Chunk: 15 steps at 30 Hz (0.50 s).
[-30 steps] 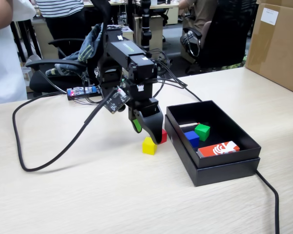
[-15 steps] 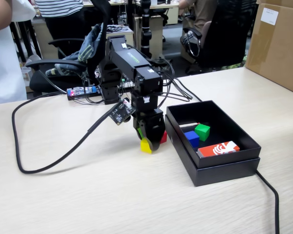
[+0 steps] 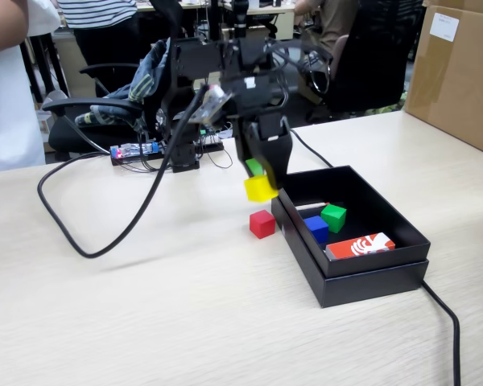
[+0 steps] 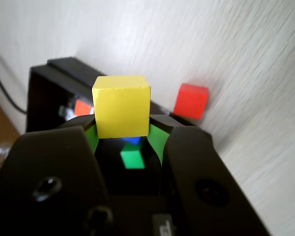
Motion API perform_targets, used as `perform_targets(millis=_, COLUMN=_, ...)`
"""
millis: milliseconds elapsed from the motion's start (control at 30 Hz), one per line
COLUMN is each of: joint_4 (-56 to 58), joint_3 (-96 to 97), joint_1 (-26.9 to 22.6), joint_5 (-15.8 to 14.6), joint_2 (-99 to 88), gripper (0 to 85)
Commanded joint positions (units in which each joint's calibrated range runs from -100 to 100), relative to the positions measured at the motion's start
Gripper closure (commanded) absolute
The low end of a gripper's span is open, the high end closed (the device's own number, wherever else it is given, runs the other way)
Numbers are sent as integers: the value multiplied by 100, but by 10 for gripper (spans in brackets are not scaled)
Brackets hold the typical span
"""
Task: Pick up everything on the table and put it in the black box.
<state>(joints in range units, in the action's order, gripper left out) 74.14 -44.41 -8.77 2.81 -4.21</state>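
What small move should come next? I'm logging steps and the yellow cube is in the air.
Probably carry it a little further over the black box, then release: the claw grips the yellow cube just outside the box's near rim.

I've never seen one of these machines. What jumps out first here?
The yellow cube stands out: it is clamped in the end effector, held in the air just beside the black box. A red cube sits alone on the table next to the box, while green and blue cubes already lie inside.
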Motion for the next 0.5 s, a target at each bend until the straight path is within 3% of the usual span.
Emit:
perform_targets(millis=0, joint_4=-49, joint_3=-709, joint_1=-210, joint_5=-24, joint_2=-170, gripper=774)
perform_targets(millis=467, joint_4=-49, joint_3=-1280, joint_1=-586, joint_5=-420, joint_2=2297, gripper=770)
